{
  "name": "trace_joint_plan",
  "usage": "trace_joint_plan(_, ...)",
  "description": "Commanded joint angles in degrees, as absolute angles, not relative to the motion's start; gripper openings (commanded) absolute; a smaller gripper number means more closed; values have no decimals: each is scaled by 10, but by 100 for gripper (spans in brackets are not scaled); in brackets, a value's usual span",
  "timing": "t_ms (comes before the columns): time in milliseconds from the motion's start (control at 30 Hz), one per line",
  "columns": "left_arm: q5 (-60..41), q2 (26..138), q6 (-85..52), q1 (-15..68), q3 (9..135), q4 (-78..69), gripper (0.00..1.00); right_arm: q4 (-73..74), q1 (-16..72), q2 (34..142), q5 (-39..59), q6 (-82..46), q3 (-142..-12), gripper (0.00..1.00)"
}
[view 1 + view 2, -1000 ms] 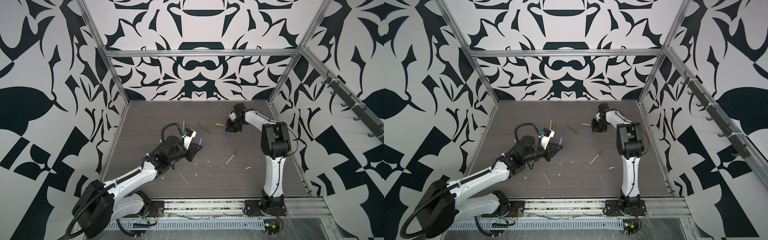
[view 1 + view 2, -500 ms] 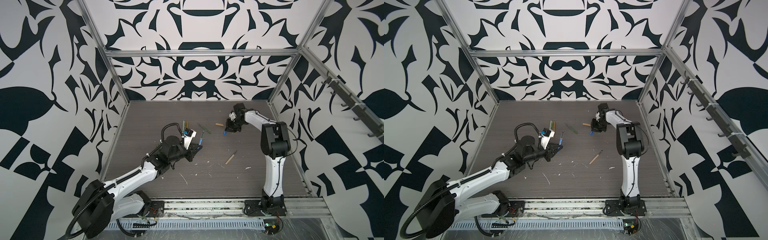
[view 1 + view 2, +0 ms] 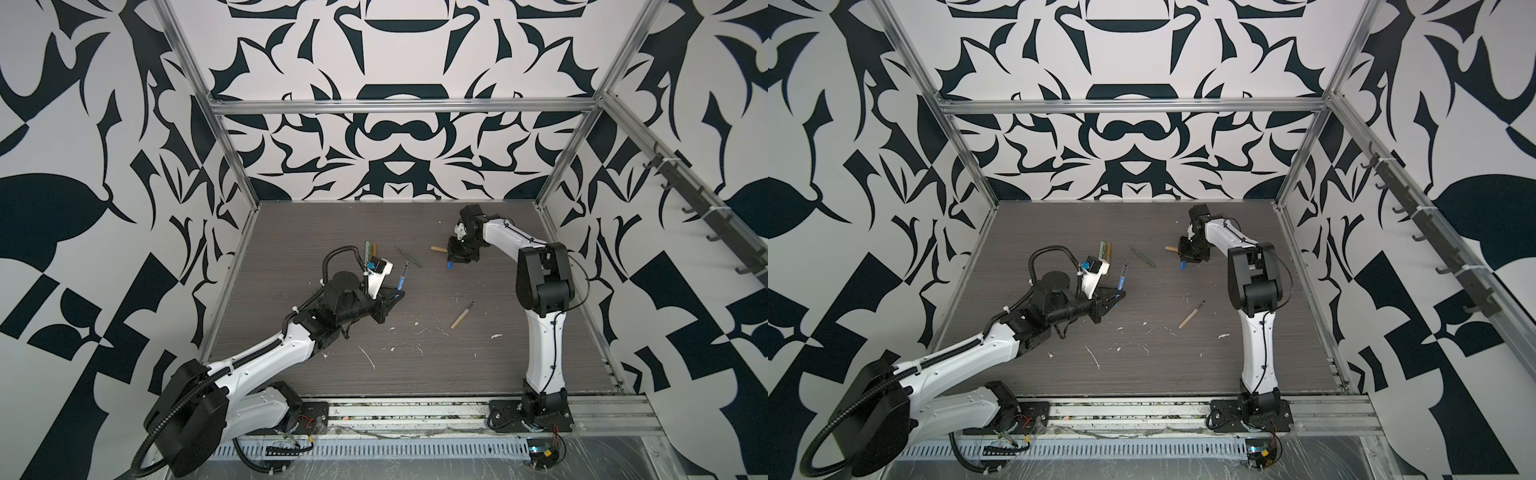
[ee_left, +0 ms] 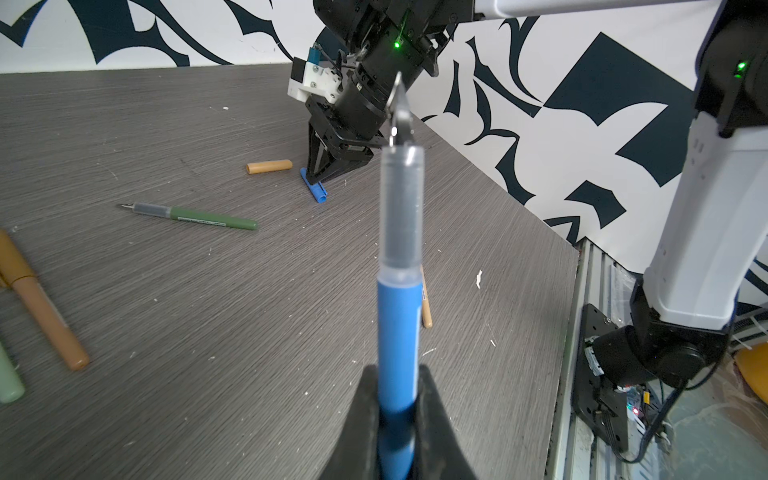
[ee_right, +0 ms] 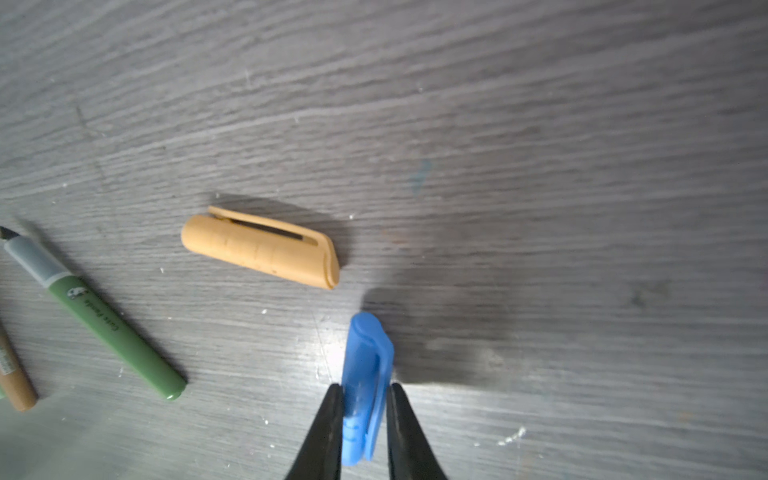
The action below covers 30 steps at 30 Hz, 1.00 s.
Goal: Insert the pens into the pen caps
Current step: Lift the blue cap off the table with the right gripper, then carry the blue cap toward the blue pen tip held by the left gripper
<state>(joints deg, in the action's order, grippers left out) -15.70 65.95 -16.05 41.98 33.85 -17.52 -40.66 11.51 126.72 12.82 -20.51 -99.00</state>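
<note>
- The blue pair is in play. The left jaws are clamped shut on the barrel of the blue pen (image 4: 399, 316) and hold it clear of the worktop (image 3: 415, 374), dark tip aimed towards the right arm (image 3: 540, 274).
- Over there the right jaws are almost closed, on either side of the blue cap (image 5: 368, 365) but not gripping it yet. The cap looks to be resting on the surface, not lifted yet.
- The step, as I read it, is picking up the cap that matches the waiting pen.
- Next comes the lift: turn the cap's open end to face the tip, line the two up in mid-air, then push along one axis. A small tilt could catch the tip on the rim.
- I can't tell which end of the cap is the open one.
- There is no tray or box in sight, so the caps are the only holders.
- The tan cap (image 5: 257, 249) lies just beside the blue one with nothing in it, and the tan pen (image 3: 461, 316) is well apart from it.
- The dark green pen (image 4: 212, 218) lies bare between the arms.
- The ochre pen (image 4: 41, 316) and pale green pen (image 4: 8, 376) lie side by side — both look capped already.
</note>
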Motion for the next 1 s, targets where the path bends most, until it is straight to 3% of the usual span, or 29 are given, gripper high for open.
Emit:
trace_joint_plan(0,-161,651,-158,421,342,-184,4,-440,115,1284,97,-194,-992,22)
trace_joint_plan(500,-154,646,-157,420,337,-182,4,-402,124,1252,137,-210,-977,11)
trace_joint_plan(633,-137,654,-155,421,339,-197,4,-318,134,1165,164,-209,-910,10)
trace_joint_plan(967,-122,684,-187,421,322,-299,4,91,228,830,185,-226,-586,7)
